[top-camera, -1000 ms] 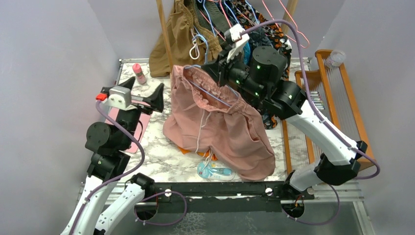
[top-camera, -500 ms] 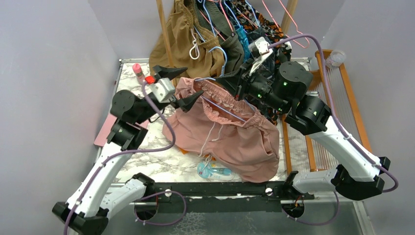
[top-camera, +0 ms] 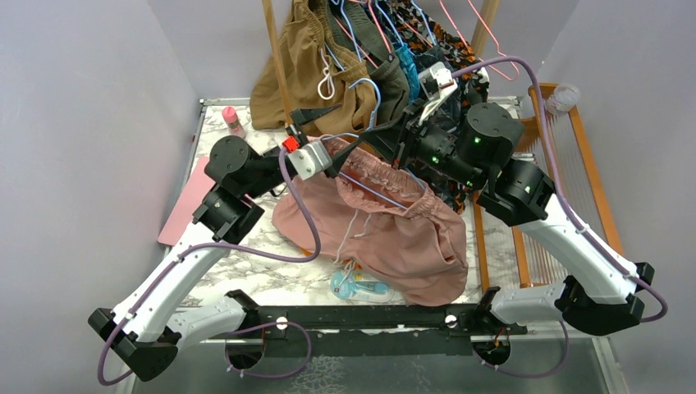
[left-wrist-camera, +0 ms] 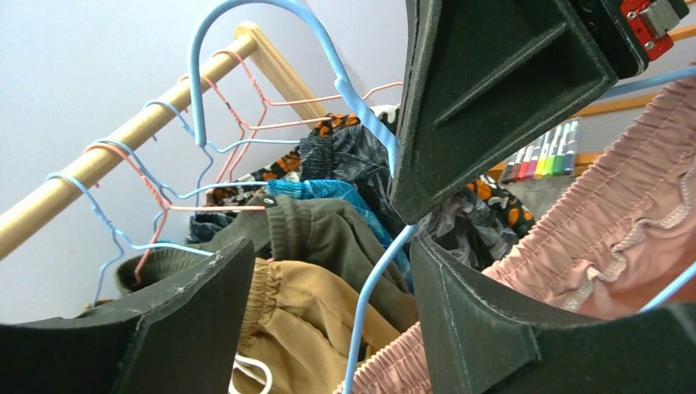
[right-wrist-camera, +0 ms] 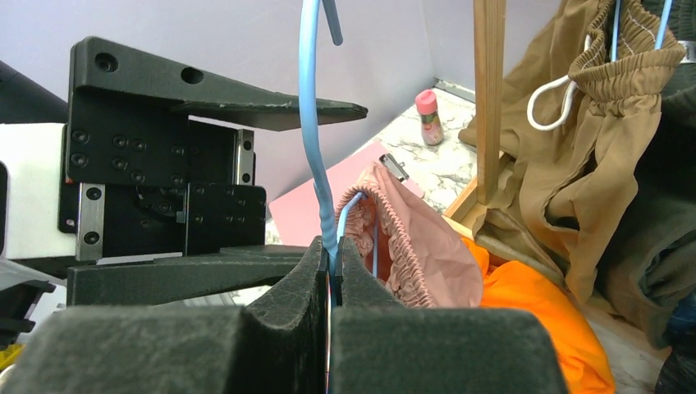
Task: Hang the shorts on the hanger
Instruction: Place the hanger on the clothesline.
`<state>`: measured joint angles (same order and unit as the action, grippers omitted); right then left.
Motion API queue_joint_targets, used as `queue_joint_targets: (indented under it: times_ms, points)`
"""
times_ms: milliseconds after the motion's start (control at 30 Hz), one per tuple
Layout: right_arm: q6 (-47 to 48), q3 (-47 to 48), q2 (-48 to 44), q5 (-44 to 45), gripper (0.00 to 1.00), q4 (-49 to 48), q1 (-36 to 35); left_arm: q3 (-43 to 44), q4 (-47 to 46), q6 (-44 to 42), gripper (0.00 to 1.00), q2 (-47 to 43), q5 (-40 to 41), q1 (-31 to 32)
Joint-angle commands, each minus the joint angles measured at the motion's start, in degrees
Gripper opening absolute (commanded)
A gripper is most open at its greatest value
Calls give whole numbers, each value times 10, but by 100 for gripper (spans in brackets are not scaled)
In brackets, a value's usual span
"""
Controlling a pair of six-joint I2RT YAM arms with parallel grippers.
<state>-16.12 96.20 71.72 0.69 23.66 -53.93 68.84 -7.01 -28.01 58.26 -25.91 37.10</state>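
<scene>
The shorts [top-camera: 386, 226] hang on the blue hanger [top-camera: 373, 187] over the middle of the table [top-camera: 250, 275], my right pincer [right-wrist-camera: 332, 283] clamped on its wire. My left pincer [left-wrist-camera: 332, 316], just swung in from the left edge, gapes around the neck, likely for a handover.

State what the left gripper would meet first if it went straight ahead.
Probably the hanger, whose blue wire crosses between the open fingers of the left gripper; the right gripper pinches it just beyond, depth unclear.

You have dusty pink shorts [top-camera: 410, 238], a light blue hanger [right-wrist-camera: 310, 123], bright orange fabric [right-wrist-camera: 533, 320], brown shorts [top-camera: 299, 74], a pink board [top-camera: 187, 201] and a grey-veined white worktop [top-camera: 279, 275].
</scene>
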Motion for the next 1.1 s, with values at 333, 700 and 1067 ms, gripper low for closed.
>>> queue_joint_targets:
  times_ms: [333, 700, 1067]
  points:
    - [-24, 15, 11, -17, 1, -3, -1, 15, 66, -127, 44, 12, 77, 39]
    - [-28, 23, 15, -40, 1, 12, -1, 13, 65, -131, 0, 14, 99, 52]
    - [-1, 106, 14, -17, 59, 148, -1, -24, 37, -155, 0, -16, 127, 58]
